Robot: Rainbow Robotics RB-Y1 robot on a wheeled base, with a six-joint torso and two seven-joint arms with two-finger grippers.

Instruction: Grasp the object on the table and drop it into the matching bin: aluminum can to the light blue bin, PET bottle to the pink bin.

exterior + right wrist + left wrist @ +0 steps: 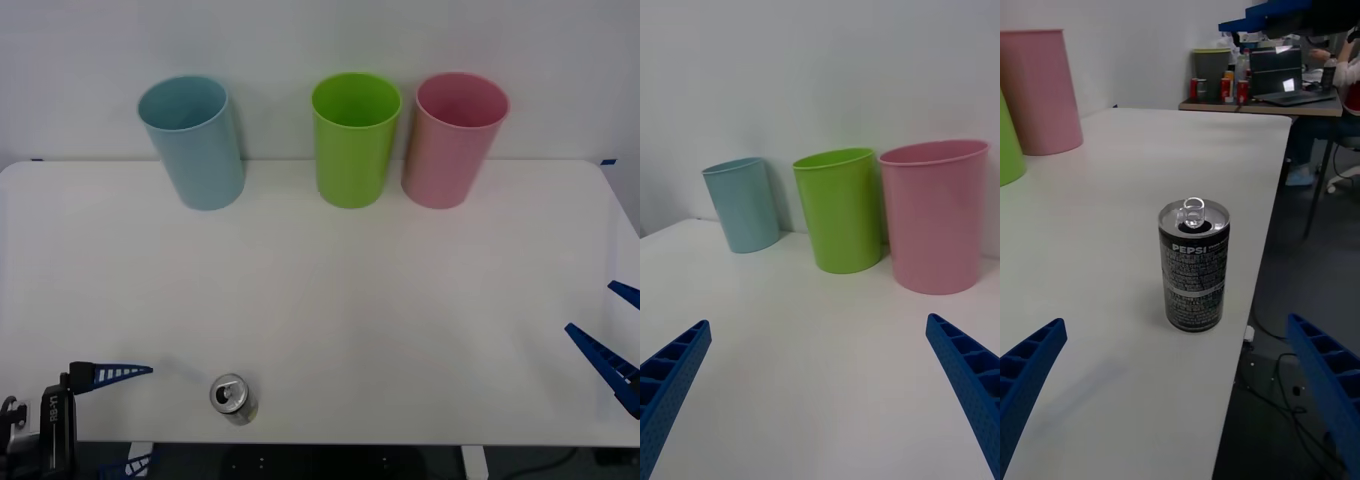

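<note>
Your left gripper (115,418) sits at the counter's near left corner, fingers spread and holding nothing. The can (233,398) stands upright just beside it, close to the near edge, pull-tab up. To grasp well, line the fingers up on either side of the can's middle, ease in level, and close gently — a bump would likely tip it off the edge. Further along stand the light blue bin (194,141), a green bin (354,137) and the pink bin (453,138) at the far side. Your right gripper (617,335) waits at the right edge, fingers spread — idle. The counter (400,330) is plain white; the left wrist view shows a cluttered desk (1255,105) beyond.
</note>
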